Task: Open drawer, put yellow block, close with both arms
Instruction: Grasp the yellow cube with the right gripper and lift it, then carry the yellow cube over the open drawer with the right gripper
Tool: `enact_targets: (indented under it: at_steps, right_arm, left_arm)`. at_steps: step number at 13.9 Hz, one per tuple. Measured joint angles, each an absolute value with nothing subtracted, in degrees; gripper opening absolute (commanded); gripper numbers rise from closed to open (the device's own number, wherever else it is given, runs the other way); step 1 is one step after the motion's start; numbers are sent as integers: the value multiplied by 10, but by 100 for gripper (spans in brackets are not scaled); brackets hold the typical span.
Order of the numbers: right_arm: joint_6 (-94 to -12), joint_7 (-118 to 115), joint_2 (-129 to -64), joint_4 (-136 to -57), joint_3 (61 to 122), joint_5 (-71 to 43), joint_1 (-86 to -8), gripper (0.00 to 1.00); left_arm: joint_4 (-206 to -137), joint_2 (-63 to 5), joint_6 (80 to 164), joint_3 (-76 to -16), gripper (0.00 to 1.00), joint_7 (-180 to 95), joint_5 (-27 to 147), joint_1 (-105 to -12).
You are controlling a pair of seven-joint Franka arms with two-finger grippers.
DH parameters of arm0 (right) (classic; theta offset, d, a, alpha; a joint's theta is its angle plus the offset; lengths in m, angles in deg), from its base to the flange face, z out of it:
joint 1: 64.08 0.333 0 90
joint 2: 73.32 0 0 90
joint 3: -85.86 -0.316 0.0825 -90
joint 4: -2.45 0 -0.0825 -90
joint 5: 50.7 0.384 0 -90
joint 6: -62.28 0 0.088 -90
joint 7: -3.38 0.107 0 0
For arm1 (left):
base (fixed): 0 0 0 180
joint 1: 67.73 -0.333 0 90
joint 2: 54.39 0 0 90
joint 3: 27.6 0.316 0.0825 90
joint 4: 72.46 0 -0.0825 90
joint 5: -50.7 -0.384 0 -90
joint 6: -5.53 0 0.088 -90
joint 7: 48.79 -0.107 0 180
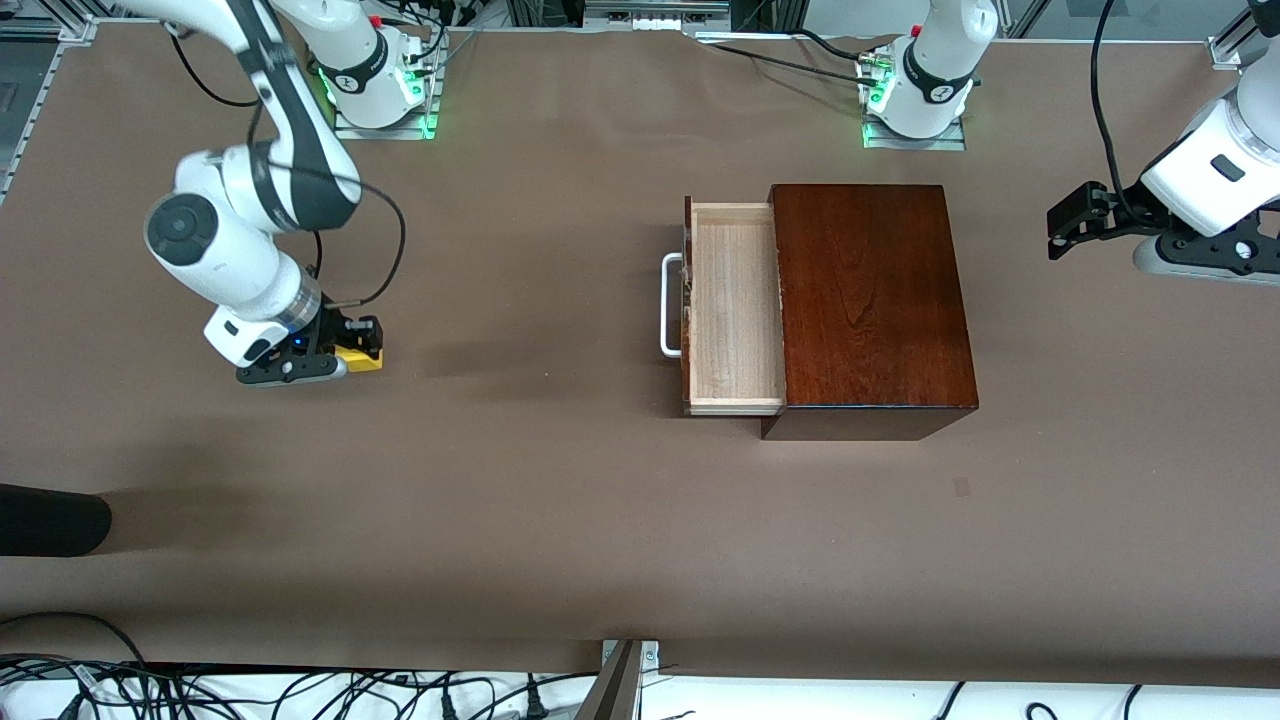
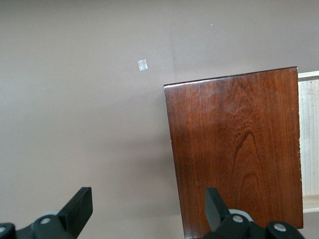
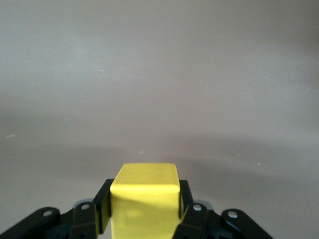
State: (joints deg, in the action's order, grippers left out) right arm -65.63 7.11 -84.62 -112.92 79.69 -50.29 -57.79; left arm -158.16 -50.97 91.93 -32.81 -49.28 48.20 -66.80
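The dark reddish-brown wooden box (image 1: 872,295) stands mid-table, and its drawer (image 1: 735,310) is pulled open toward the right arm's end. The drawer's pale interior is empty and its white loop handle (image 1: 668,305) faces the right arm's end. My right gripper (image 1: 352,345) is up over the table near the right arm's end, shut on the yellow block (image 1: 362,358). In the right wrist view the block (image 3: 144,194) sits between both fingers (image 3: 103,201). My left gripper (image 1: 1065,225) is open and empty, up over the table at the left arm's end. The box top (image 2: 234,149) is at the right in its wrist view.
A black object (image 1: 50,520) lies at the table's edge toward the right arm's end, nearer the front camera. A small pale patch (image 1: 962,487) marks the table nearer the camera than the box. Cables run along the near edge.
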Motion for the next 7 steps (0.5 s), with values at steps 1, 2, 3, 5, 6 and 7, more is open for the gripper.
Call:
enact_targets:
  at_steps: [1, 2, 3, 5, 6, 7]
  right_arm:
    - [-617, 72, -839, -1103, 780, -503, -578, 8]
    - [-589, 73, -835, -1079, 762, -503, -577, 8]
    - [-568, 74, -833, -1057, 743, -503, -577, 8]
    - [-542, 76, -833, -1022, 705, -503, -576, 8]
    - [-534, 76, -833, -1008, 686, -503, -575, 8]
    - [-530, 76, -833, -997, 665, -503, -575, 8]
  left_arm:
    - [-1582, -510, 919, -327, 100, -493, 482, -668]
    - [-1582, -510, 919, -325, 100, -493, 482, -668]
    - [-1582, -510, 919, -325, 100, -493, 482, -668]
    - [-1582, -510, 919, -325, 100, -493, 482, -668]
    - [-1582, -510, 919, -325, 100, -493, 482, -668]
    - [-1582, -510, 919, -325, 100, -493, 482, -668]
